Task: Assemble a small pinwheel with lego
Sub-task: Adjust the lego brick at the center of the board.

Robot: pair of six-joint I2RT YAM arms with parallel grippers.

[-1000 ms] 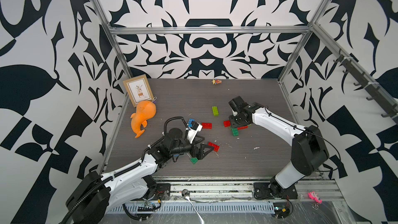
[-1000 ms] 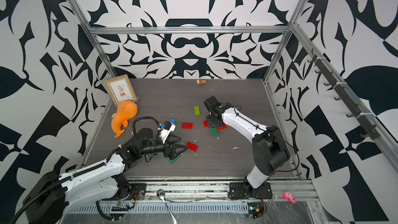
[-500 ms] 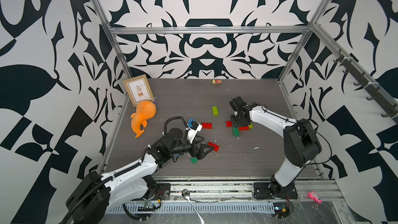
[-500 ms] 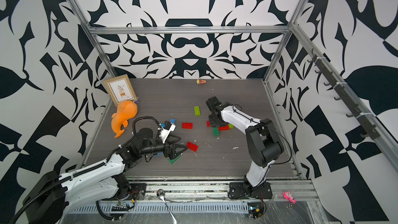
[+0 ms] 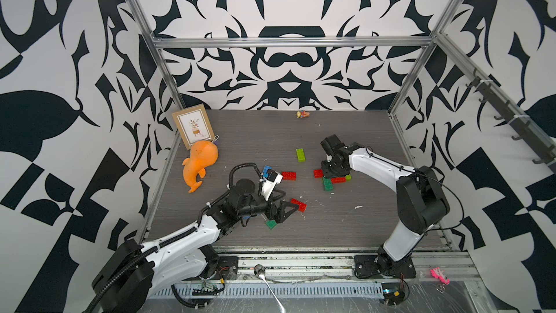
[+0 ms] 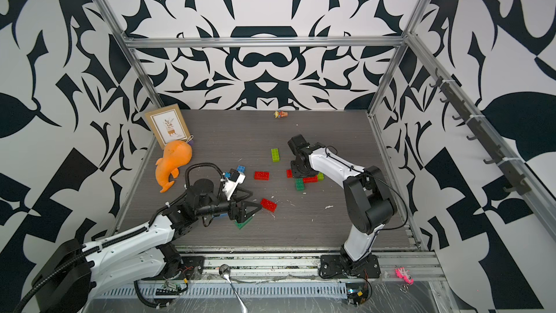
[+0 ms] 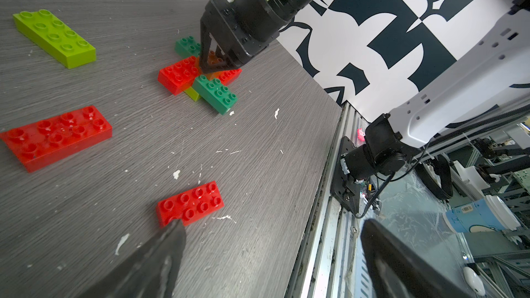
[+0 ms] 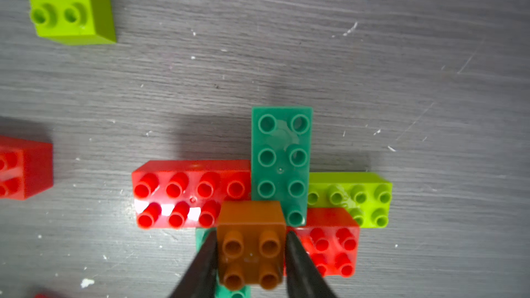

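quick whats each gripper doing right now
Left gripper: open, holding nothing.
Right gripper: jaws on both sides of the orange brick; whether it grips cannot be told.

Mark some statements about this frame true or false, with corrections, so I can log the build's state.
The left gripper is open and empty. True.
The right gripper has a finger on each side of the orange brick atop the pinwheel. True.
The pinwheel uses red bricks only. False: a dark green brick and a lime brick are in it too.
No lime piece lies outside the pinwheel. False: a loose lime brick lies apart from it.
The whale toy lies among the bricks. False: it lies next to the framed picture, away from them.
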